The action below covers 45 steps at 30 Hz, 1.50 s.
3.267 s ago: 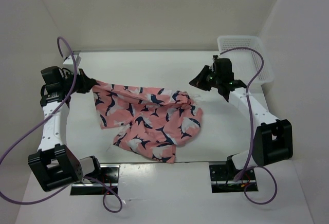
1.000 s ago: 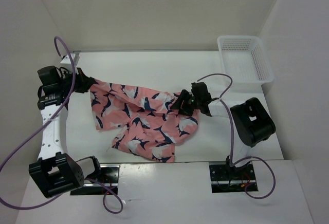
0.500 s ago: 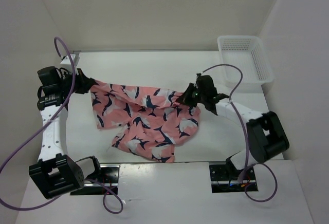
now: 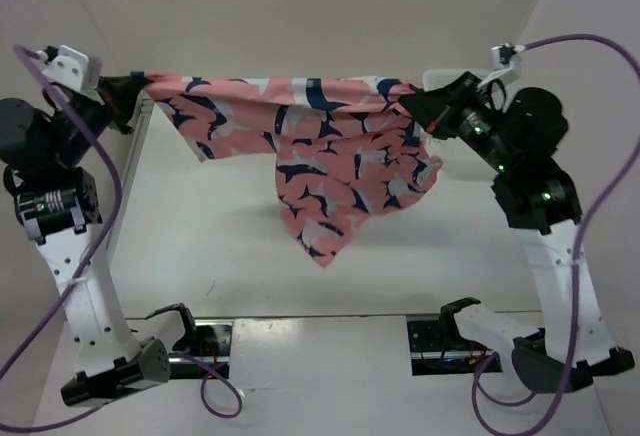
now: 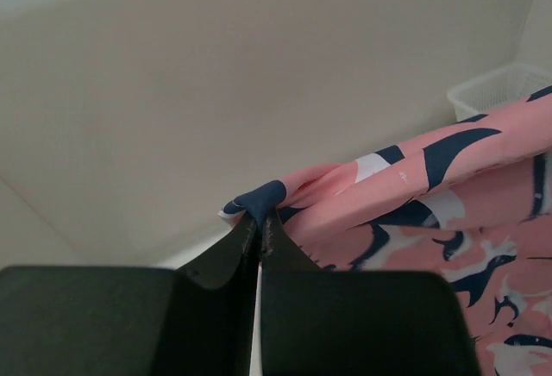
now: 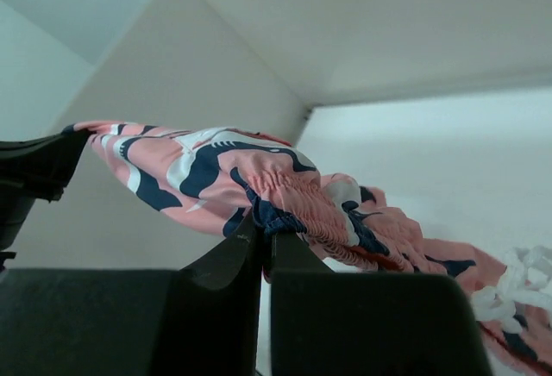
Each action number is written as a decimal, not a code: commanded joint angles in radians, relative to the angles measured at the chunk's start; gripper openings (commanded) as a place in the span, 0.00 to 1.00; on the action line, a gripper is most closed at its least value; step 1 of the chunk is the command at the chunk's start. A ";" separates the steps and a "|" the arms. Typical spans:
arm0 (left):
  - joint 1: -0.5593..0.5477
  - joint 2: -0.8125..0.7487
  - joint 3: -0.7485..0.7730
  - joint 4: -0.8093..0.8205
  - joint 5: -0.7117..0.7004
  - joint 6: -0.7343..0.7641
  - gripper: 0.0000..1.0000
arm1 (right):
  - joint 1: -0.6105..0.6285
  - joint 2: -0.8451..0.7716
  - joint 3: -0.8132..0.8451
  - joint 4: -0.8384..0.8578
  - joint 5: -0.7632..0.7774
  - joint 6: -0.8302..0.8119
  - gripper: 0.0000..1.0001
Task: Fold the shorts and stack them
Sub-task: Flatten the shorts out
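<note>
The salmon-pink shorts with navy-and-white shapes hang in the air, stretched between both arms, their lower part drooping to a point above the table. My left gripper is shut on the left end of the shorts, pinching a navy edge at its fingertips. At the right end my right gripper is shut on the gathered waistband of the shorts, with the navy trim caught between its tips.
A white mesh basket stands at the table's far right corner, mostly hidden behind the right arm in the top view. The white table lies below the hanging cloth, with walls close on the left, back and right.
The right gripper has closed on the waistband. Both arms have risen, lifting the shorts off the table and pulling them out taut between them.
</note>
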 commanded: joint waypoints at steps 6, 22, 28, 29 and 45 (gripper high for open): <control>0.013 -0.043 0.286 0.144 0.050 0.027 0.00 | -0.009 -0.060 0.423 -0.280 -0.089 -0.032 0.00; 0.013 0.018 0.619 -0.076 0.008 0.027 0.00 | 0.035 -0.150 0.257 -0.237 -0.069 0.066 0.00; 0.013 -0.017 0.241 0.045 0.027 0.027 0.00 | 0.044 -0.137 -0.103 -0.069 -0.035 0.084 0.00; 0.013 -0.027 0.187 0.068 0.027 0.027 0.00 | 0.044 -0.124 -0.145 -0.047 -0.015 0.084 0.00; 0.013 0.360 -0.275 0.252 -0.076 0.027 0.00 | -0.109 0.667 -0.240 0.377 -0.164 0.080 0.00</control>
